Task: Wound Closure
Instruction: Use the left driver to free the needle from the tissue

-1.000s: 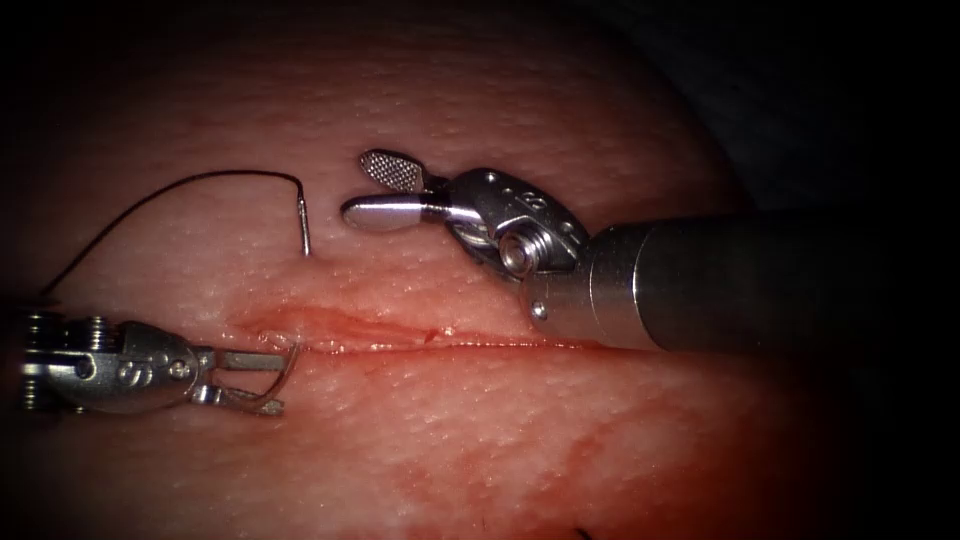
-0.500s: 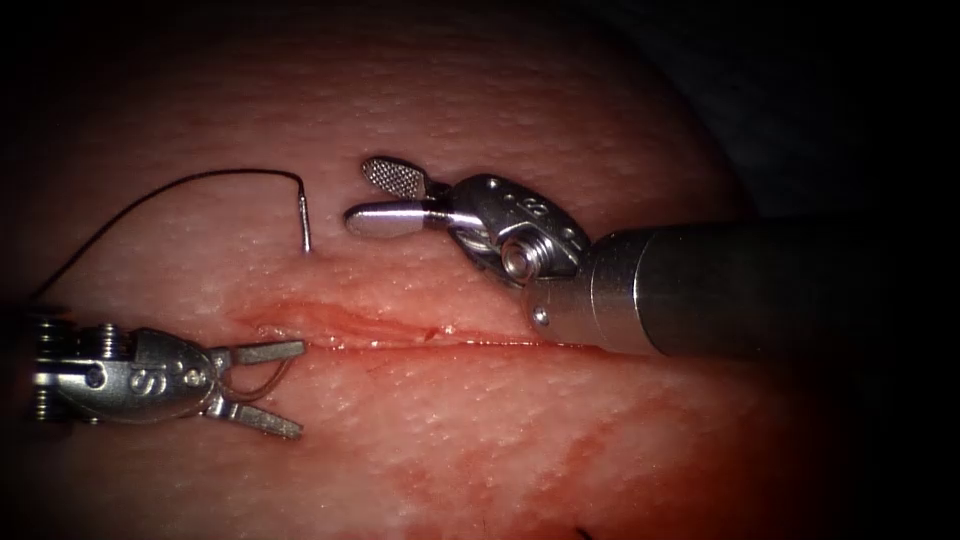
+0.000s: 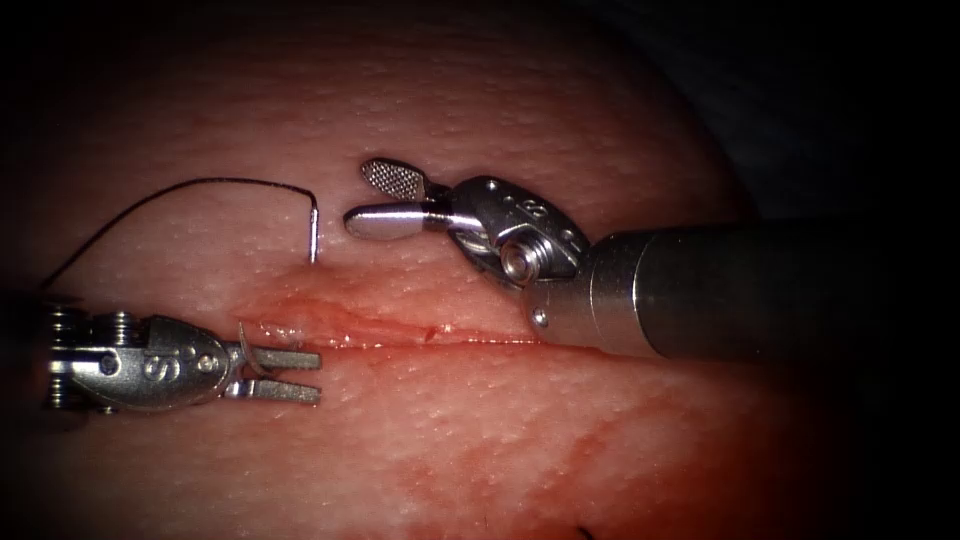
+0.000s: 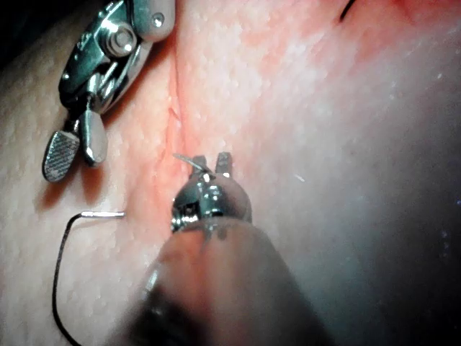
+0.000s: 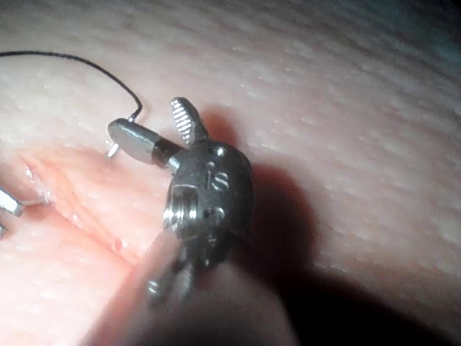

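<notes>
Since the earlier frames the left arm's steel tool (image 3: 300, 375) has narrowed its jaws around the tip of the thin curved needle (image 3: 314, 232) at the cut (image 3: 440, 338). Its tail stands out of the pink tissue (image 3: 480, 100), trailing dark thread (image 3: 180, 192). Empty, the right arm's tool (image 3: 370, 195) hangs agape.

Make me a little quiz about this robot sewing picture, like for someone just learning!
1. True or false: the right tool has open jaws and holds nothing.
2. Where is the needle? A) lying loose on the tissue; B) in the tissue near the left end of the cut, its tip by the left tool; C) in the right tool.
3. Fill in: a black ____ trails from the needle's back end.
Key: 1 true; 2 B; 3 thread.
</notes>
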Motion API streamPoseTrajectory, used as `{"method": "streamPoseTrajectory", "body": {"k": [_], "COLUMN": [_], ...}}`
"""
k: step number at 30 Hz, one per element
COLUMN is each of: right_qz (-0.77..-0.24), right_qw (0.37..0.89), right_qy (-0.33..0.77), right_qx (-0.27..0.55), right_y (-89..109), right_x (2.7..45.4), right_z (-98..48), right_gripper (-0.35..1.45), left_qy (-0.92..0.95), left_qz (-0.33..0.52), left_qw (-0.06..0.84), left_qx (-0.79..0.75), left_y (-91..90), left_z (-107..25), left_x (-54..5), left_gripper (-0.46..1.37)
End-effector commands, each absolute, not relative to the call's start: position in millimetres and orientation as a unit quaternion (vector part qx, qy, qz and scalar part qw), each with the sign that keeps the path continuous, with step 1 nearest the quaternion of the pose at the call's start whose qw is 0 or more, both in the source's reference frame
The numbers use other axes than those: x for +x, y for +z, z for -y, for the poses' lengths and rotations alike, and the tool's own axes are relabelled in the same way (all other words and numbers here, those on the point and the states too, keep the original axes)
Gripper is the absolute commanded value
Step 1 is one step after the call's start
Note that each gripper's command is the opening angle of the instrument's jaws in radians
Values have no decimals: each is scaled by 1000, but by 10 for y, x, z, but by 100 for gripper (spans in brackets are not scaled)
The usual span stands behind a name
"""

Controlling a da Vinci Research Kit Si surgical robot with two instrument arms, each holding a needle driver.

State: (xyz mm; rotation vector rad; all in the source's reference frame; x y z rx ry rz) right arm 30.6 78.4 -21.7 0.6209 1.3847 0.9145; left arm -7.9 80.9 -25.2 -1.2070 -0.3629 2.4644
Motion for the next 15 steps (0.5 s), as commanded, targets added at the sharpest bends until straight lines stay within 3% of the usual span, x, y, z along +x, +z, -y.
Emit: {"method": "streamPoseTrajectory", "body": {"k": [1, 15], "right_qz": [-606, -606], "right_qw": [632, 632], "right_qy": [399, 399], "right_qx": [273, 273], "right_y": [-217, -219], "right_x": [307, 309], "right_z": [-784, -783], "right_gripper": [105, 105], "left_qy": [871, 820], "left_qz": [141, 222], "left_qw": [193, 265], "left_qx": [-429, -456], "left_y": [-255, -265], "left_z": [-808, -806], "left_x": [-79, -95], "left_gripper": [-35, -35]}}
